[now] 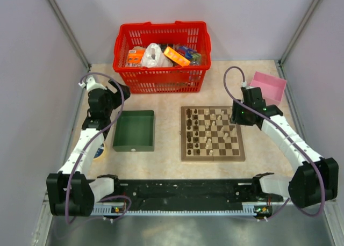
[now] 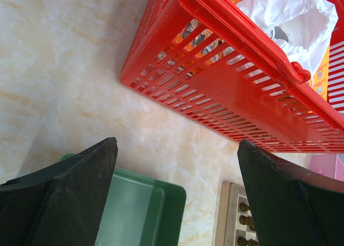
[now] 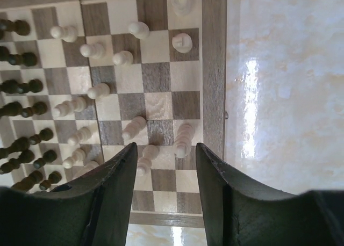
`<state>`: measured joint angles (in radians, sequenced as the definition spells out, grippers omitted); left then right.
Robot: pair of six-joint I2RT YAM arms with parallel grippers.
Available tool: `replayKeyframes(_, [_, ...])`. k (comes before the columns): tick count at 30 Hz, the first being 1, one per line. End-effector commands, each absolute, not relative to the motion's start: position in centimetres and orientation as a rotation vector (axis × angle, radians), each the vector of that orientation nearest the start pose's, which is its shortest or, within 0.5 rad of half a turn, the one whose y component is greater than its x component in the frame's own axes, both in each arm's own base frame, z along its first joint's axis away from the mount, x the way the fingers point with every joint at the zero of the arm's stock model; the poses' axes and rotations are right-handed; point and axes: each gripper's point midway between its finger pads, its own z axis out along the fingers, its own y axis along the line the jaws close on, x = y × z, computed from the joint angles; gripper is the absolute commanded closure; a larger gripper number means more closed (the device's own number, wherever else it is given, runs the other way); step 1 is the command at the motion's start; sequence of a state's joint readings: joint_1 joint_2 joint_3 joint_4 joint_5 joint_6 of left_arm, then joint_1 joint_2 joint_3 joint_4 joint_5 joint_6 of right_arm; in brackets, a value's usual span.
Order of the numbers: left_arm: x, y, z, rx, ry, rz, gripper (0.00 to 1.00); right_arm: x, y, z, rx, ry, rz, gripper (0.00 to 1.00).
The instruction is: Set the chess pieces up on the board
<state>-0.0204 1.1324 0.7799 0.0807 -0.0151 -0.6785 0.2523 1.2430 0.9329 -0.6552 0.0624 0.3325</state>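
Observation:
The board [image 1: 213, 157] lies right of the table's centre, with dark and pale chess pieces [image 1: 207, 125] standing on it. In the right wrist view the dark pieces [image 3: 21, 87] line the left side and the pale pieces [image 3: 94, 50] are spread over the middle and right. My right gripper [image 3: 166, 146] hovers open over the board's right rim [image 3: 214, 69], with nothing between its fingers. A tall pale piece [image 3: 183, 138] stands just past the fingertips. My left gripper [image 2: 177, 144] is wide open and empty, above the table between the green tray and the basket.
A red basket [image 1: 161, 55] full of packets stands at the back. A green tray [image 1: 134, 130] lies left of the board, and a pink tray [image 1: 267, 86] sits at the back right. A blue roll [image 1: 100, 151] lies near the left arm.

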Motion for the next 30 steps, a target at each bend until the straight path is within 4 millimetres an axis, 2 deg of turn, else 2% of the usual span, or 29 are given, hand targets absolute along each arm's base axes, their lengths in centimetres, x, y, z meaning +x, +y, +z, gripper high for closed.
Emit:
replayKeyframes(1, [39.4,-3.0,23.9,-0.599,1.707,-0.490,0.01,29.9,8.5,16.5,0.140,2.408,0.238,0.52])
replayKeyframes(5, [39.5,-3.0,23.7,-0.600,1.709,-0.495,0.01,29.2,10.5,16.7,0.084,2.422,0.294,0.52])
replayKeyframes(9, [39.5,-3.0,23.8,-0.600,1.707,-0.493,0.01,27.9,12.4,15.1,0.031,2.475,0.298,0.52])
replayKeyframes(18, [39.4,-2.9,23.8,-0.604,1.706,-0.494,0.01,25.5,12.2,11.4,0.028,2.600,0.236,0.52])
replayKeyframes(26, [39.4,-2.9,23.7,-0.609,1.704,-0.496,0.01,25.2,12.1,9.0,0.013,2.672,0.198,0.54])
replayKeyframes(30, [39.3,-2.9,23.7,-0.605,1.706,-0.495,0.01,25.3,12.4,8.5,0.006,2.673,0.210,0.58])
